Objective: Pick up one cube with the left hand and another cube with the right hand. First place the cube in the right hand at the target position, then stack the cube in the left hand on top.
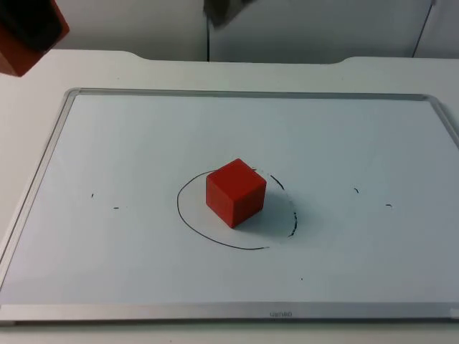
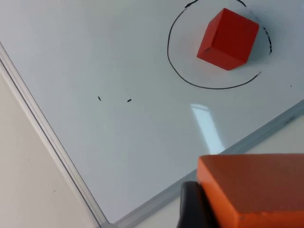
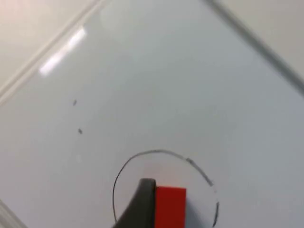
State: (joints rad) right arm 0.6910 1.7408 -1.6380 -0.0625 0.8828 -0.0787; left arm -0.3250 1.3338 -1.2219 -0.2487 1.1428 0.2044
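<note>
One red cube [image 1: 236, 192] is set in the drawn circle [image 1: 188, 215], right gripper [image 3: 142, 199] above it, grip state unclear; the orange cube [image 1: 21, 36], clamped by the left gripper [image 2: 192, 204], should be squared overhead before lowering.

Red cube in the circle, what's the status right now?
Red cube sits inside drawn circle. Left tool up high, holding orange cube. Right tool above far edge. Nothing blocking.
</note>
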